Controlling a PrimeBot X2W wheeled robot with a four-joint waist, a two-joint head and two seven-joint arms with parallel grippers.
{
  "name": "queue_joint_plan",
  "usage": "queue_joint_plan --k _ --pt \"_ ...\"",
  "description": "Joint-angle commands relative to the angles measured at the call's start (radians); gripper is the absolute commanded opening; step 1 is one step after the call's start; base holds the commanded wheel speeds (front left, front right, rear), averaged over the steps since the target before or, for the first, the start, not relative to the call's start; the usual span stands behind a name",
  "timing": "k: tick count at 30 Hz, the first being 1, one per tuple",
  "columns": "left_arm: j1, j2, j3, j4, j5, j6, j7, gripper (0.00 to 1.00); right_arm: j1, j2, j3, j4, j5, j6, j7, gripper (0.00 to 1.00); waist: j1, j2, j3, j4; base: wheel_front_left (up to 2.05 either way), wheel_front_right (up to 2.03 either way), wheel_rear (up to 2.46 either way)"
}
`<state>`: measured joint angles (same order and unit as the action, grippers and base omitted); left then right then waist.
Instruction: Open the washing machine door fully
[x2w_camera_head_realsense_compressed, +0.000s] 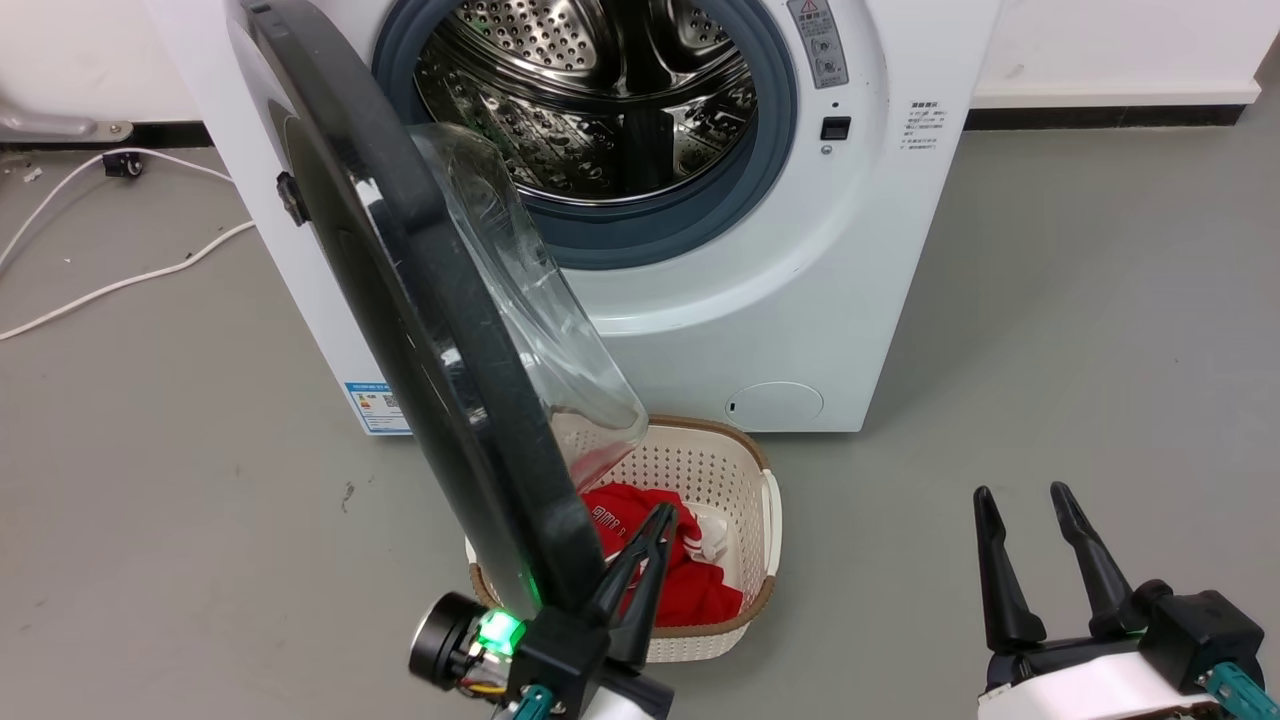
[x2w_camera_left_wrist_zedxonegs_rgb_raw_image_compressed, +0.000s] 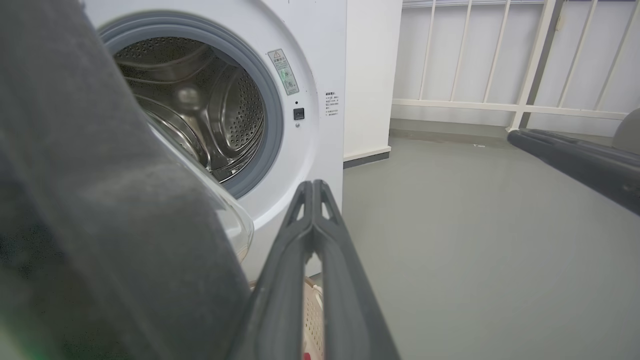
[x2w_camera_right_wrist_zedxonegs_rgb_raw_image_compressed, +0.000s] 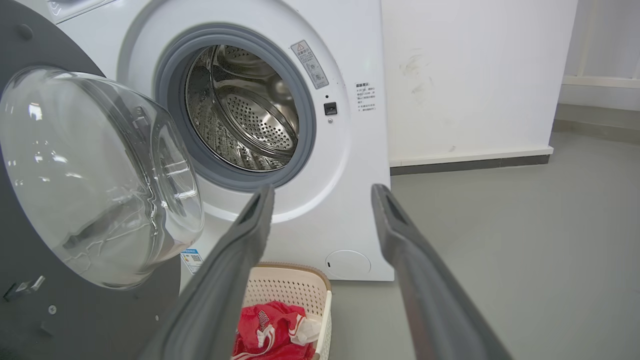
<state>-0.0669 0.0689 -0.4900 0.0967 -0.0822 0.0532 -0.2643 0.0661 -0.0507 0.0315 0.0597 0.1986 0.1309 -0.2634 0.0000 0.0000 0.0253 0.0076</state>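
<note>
Over the basket (x2w_camera_head_realsense_compressed: 770, 520), my left claw (x2w_camera_head_realsense_compressed: 658, 520), clenched empty, lies just beside the inner rim of the washing machine door (x2w_camera_head_realsense_compressed: 420, 300), which stands half-open; I should press that rim steadily leftward.

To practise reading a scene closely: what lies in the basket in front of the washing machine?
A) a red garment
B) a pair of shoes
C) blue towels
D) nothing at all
A: the basket standing in front of the washing machine holds a crumpled red garment with a bit of white cloth beside it.
</note>
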Motion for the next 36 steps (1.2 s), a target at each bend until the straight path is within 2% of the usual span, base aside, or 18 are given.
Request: queue_joint_plan --k 1,11,21,29,36 --pt "0.018 0.024 0.031 0.003 -0.003 0.021 0.001 0.0 0.007 0.001 0.004 -0.006 0.004 0.0 -0.001 1.0 0.0 0.0 -0.001 0.002 0.0 0.0 0.0" --pt "0.144 0.055 0.067 -0.124 -0.009 0.082 0.001 0.0 0.037 0.001 0.005 -0.003 0.002 0.0 -0.001 1.0 0.0 0.0 -0.011 0.025 0.0 0.0 0.0" --pt "0.249 0.095 0.106 -0.259 -0.013 0.141 0.014 0.0 0.054 0.001 -0.008 0.009 0.003 0.0 -0.001 1.0 0.0 0.0 -0.009 0.114 0.0 0.0 0.0" --pt "0.274 0.132 0.168 -0.298 -0.027 0.174 0.021 0.0 0.041 0.001 -0.013 0.002 -0.001 0.0 0.0 1.0 0.0 0.0 0.013 0.194 0.0 0.0 0.0" --pt "0.225 0.178 0.291 -0.245 -0.087 0.18 0.009 0.0 0.012 0.001 -0.01 -0.007 -0.009 0.0 0.008 1.0 0.0 0.0 0.04 0.221 0.0 0.0 0.0"
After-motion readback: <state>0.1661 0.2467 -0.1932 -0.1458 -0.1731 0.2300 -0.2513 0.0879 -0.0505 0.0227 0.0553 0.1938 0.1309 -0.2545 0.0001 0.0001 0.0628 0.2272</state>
